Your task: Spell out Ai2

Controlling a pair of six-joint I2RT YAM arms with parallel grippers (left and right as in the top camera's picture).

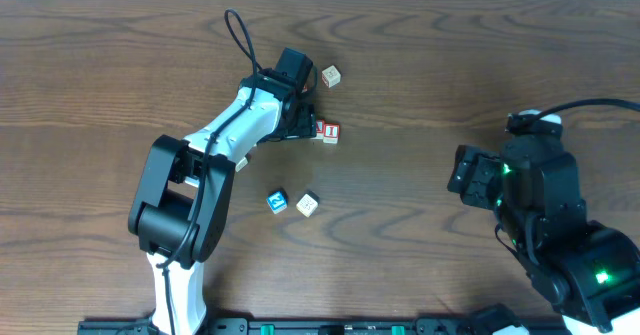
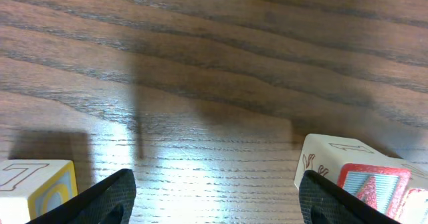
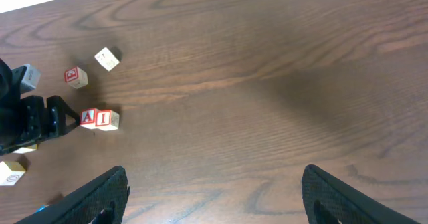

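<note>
Overhead, more than five blocks are counted on the worktop [image 1: 450, 65]. The A block [image 1: 322, 130] and I block [image 1: 333, 132] are set touching. One tan block [image 1: 331, 75], one blue block [image 1: 277, 202] and one white block [image 1: 308, 204] lie apart. The left gripper [image 1: 308, 123] is spread wide beside the A. The right gripper [image 3: 214, 197] is also held wide, well apart.

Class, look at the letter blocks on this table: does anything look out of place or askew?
Nothing looks spilled or damaged. The A block and I block sit squarely side by side. The blue block and the pale block next to it lie apart from that pair, both turned at an angle to it.
</note>
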